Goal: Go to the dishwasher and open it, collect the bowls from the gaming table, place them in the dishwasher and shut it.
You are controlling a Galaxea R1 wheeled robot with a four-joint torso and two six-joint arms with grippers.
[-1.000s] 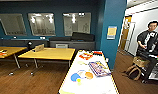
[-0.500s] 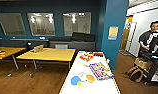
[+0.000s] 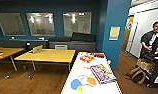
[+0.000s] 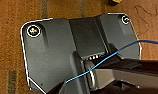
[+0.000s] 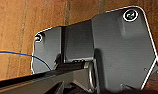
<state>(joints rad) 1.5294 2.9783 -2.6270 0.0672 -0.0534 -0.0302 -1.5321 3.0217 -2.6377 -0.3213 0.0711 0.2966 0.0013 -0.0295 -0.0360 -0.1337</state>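
The gaming table (image 3: 74, 73), white-topped with a pale yellow edge, stretches away from me at the bottom middle of the head view. At its near end lie round coloured pieces that look like bowls: a blue one (image 3: 75, 84), an orange one (image 3: 91, 81) and a small yellow one (image 3: 80, 88). Farther along the top are a flat colourful box (image 3: 102, 73) and a red-orange item (image 3: 87, 58). The dishwasher is out of view. Both wrist views look down over the robot's dark plate onto brown wooden floor.
Two yellow-topped desks (image 3: 48, 55) (image 3: 5, 52) stand to the left on wooden floor. A blue pillar (image 3: 116, 32) rises just right of the table. A person (image 3: 152, 47) with a control rig stands at far right, a bag (image 3: 138, 75) at their feet. A dark counter (image 3: 70, 45) lines the back wall.
The whole head view has shifted a little as the camera moved; the white-topped table and its items look slightly nearer. Nothing on the table has moved.
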